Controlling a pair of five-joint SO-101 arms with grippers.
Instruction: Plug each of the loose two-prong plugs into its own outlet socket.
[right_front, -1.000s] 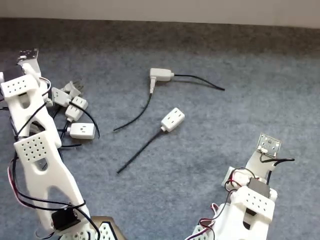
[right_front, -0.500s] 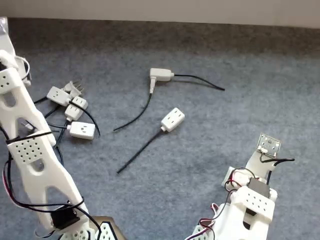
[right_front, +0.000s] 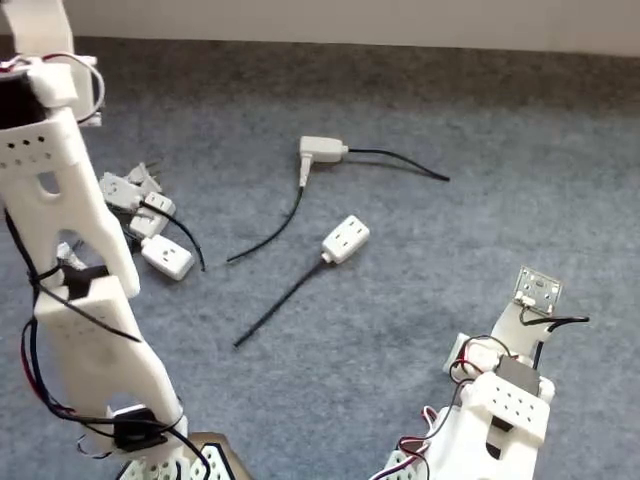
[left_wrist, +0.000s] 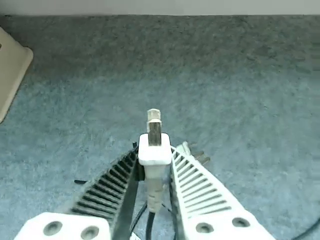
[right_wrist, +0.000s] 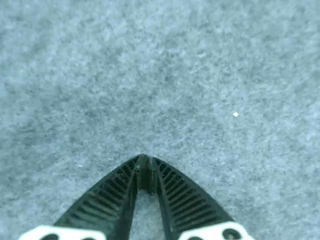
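**Left arm lifts a plug off the heap**

My left pincer (left_wrist: 153, 156) is closed on a white two-prong plug (left_wrist: 154, 142). It grips the body from both sides, with the prongs (left_wrist: 154, 125) pointing away from the wrist and the black cord (left_wrist: 150, 225) trailing back between the fingers. The plug hangs in the air above the grey surface (right_front: 450, 220).

A second ago the left arm (right_front: 70, 250) was bent low over the heap of plugs and sockets (right_front: 148, 215) at the left side. It has since swung up and stands tall at the frame's edge. The heap has shifted with the pull: the white socket at its near end (right_front: 168, 258) now lies tilted, and the pieces beside it sit closer together.

In the middle, the loose socket (right_front: 346, 238) and its cord lie where they were. So does the white socket beyond it with a plug already in it (right_front: 320, 150), with black cords leaving the pair on two sides.

The right arm (right_front: 505, 395) has not moved from the near right corner. The right pincer (right_wrist: 144, 167) is fully closed, empty, and just above bare surface.
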